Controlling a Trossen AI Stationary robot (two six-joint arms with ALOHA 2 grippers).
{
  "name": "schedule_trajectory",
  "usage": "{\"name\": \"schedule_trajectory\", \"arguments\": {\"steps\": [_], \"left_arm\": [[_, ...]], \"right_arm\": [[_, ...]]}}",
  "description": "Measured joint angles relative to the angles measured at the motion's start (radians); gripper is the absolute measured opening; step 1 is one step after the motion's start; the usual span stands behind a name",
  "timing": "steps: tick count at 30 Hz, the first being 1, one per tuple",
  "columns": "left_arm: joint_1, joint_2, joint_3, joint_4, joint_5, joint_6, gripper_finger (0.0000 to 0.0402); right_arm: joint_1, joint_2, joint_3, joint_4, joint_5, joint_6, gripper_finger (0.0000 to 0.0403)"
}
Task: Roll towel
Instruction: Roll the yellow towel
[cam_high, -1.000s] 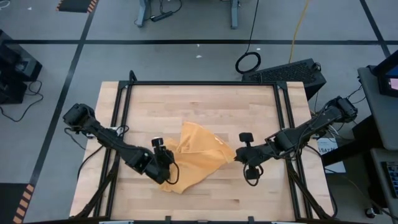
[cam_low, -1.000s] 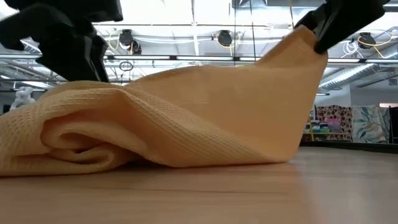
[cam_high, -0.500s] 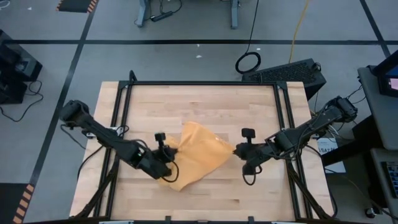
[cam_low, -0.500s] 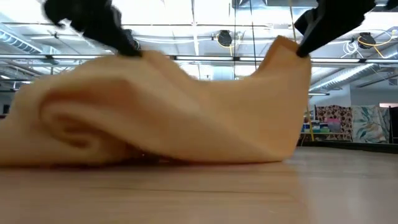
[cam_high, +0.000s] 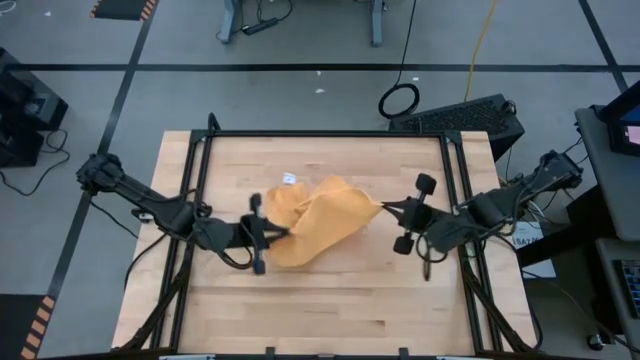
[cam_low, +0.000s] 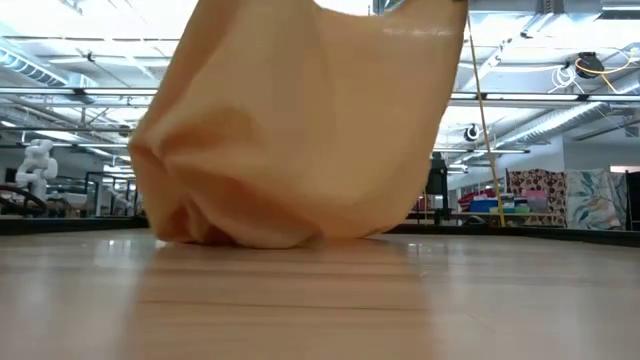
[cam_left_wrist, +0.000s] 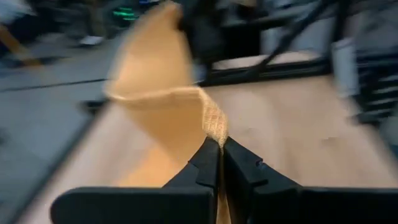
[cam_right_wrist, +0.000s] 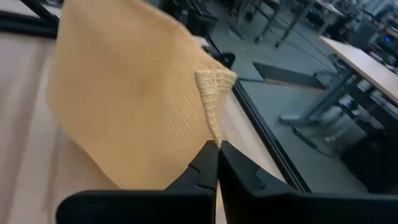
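Note:
The mustard-yellow towel (cam_high: 320, 220) hangs between my two grippers over the middle of the wooden table (cam_high: 330, 300). Its sagging lower part (cam_low: 240, 232) rests on the tabletop. My left gripper (cam_high: 272, 233) is shut on the towel's left end, my right gripper (cam_high: 385, 208) on its right end. Both point nearly level toward each other. In the low view the towel (cam_low: 300, 120) runs up out of the picture and neither gripper shows. My left gripper pinches a corner of the towel (cam_left_wrist: 214, 124) between its two fingers (cam_left_wrist: 205, 165), coming nearly level from the table's left. The cloth rises clear from the fingertips. My right gripper pinches a bunched corner (cam_right_wrist: 214, 93) between its fingers (cam_right_wrist: 202, 165), nearly level from the table's right. The cloth hangs away from it in a slack sheet.
The towel's small white tag sticks out at its far edge. Black frame rails (cam_high: 196, 190) run along the table's left, right and far sides. A keyboard (cam_high: 460, 115) lies off the right side, toward the near end. Bare wood lies toward the near edge.
Both grippers have risen and tipped from pointing down to nearly level; the right one has also drawn toward the table's far side. The towel has gone up with them: from a low heap it now hangs as a tall sheet, only its lower fold on the table.

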Motion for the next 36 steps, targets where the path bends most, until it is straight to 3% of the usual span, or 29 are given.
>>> {"name": "schedule_trajectory", "arguments": {"steps": [4, 7, 13, 20, 22, 25, 27, 29, 36], "left_arm": [[-0.030, 0.101, -0.021, 0.052, 0.175, -0.052, 0.0024], [-0.053, 0.189, -0.021, 0.051, 0.267, -0.100, 0.0054], [-0.081, 0.273, -0.022, -0.005, 0.271, -0.185, 0.0146], [-0.117, 0.215, -0.022, -0.068, 0.201, -0.187, 0.0230], [-0.127, 0.198, -0.022, -0.118, 0.082, -0.172, 0.0241], [-0.116, 0.188, -0.022, -0.222, -0.188, -0.180, 0.0246], [-0.091, 0.189, -0.022, -0.312, -0.277, -0.180, 0.0246], [-0.048, 0.192, -0.022, -0.379, -0.269, -0.180, 0.0246], [0.126, 0.193, -0.022, -0.497, -0.079, -0.096, 0.0246]], "right_arm": [[0.045, -0.042, 0.001, -0.022, -0.037, -0.010, 0.0000], [0.080, -0.052, 0.001, -0.027, -0.088, -0.010, 0.0000], [0.134, -0.038, 0.000, -0.075, -0.272, 0.044, 0.0000], [0.191, 0.001, -0.032, -0.115, -0.322, 0.168, 0.0000], [0.203, 0.012, -0.036, -0.130, -0.321, 0.216, 0.0000], [0.220, 0.030, -0.036, -0.139, -0.321, 0.273, 0.0000], [0.230, 0.040, -0.036, -0.139, -0.321, 0.291, 0.0000], [0.237, 0.051, -0.036, -0.139, -0.317, 0.306, 0.0000], [0.243, 0.109, -0.036, -0.140, -0.313, 0.348, 0.0000]]}}
